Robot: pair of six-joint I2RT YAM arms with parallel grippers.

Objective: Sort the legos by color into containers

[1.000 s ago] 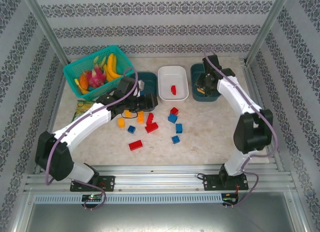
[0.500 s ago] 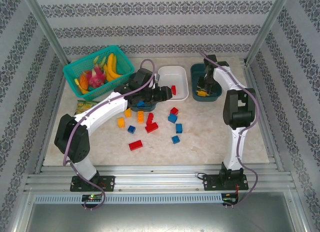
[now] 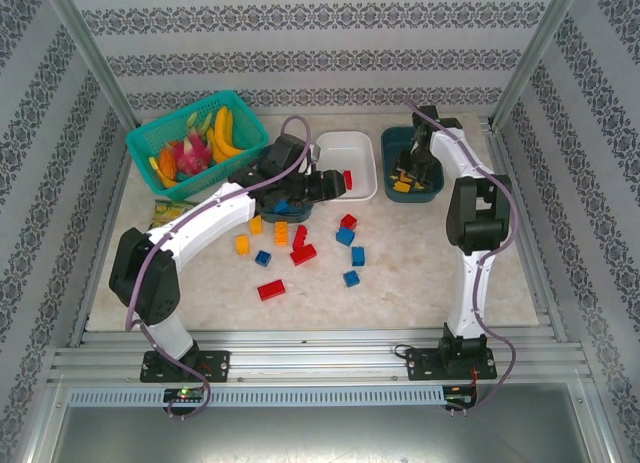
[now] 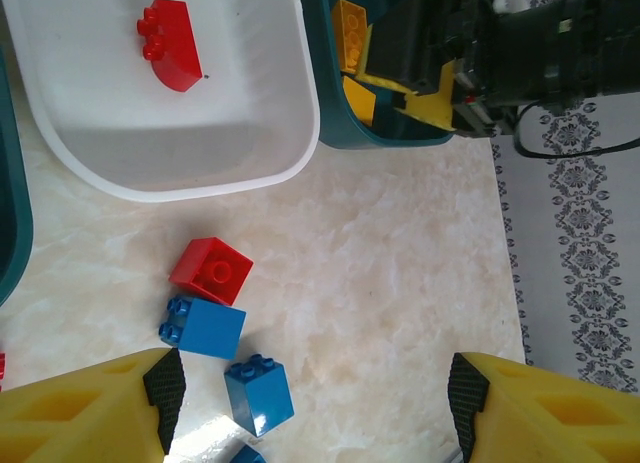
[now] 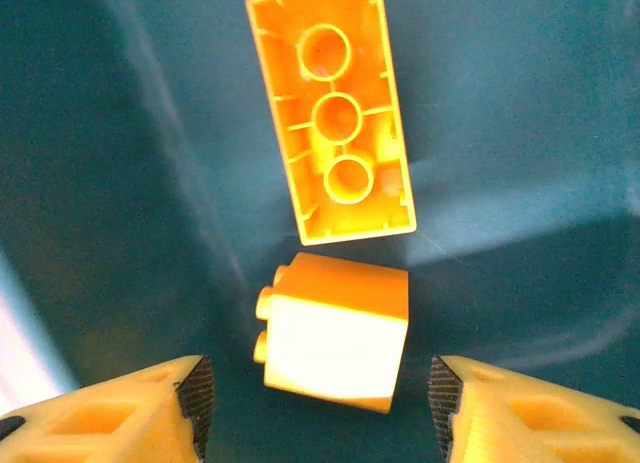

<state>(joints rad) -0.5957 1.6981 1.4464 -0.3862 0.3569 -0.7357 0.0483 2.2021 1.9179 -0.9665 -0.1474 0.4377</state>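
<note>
**Right gripper** (image 5: 315,411): low inside the right tray (image 5: 520,133), jaws parted, holding nothing. The small orange brick (image 5: 335,343) lies on its side on the tray floor between the fingertips, with a gap at either pad, so I judge it delivered. At its 12 o'clock the long orange brick (image 5: 335,113) rests hollow side up. The two are near, but I cannot tell whether they touch. I read this tray as the orange one, since only orange lies in it.

**Left gripper** (image 4: 315,393): jaws wide, holding nothing, though blue lego shows between them on the table (image 4: 400,283) below. It hangs above the table on the 6 o'clock side of the white tray (image 4: 300,143), free to go down on a brick.

**Nearest candidates:** at the left gripper's 10 o'clock a red lego (image 4: 212,271) touches a blue lego (image 4: 203,328). A second blue lego (image 4: 260,395) sits just beside them, close to the left fingertip.

**Trays:** the white tray holds one red brick (image 4: 170,53), which marks it for red. The right tray stands at its 3 o'clock, and the rim of the left tray (image 4: 8,243) shows at its 9 o'clock. I take the left tray for blue.

**Remaining work:** the loose legos (image 3: 300,248), red, blue and orange, lie scattered at 6 o'clock of the white tray. By my reckoning most of the sorting is not yet done.
</note>
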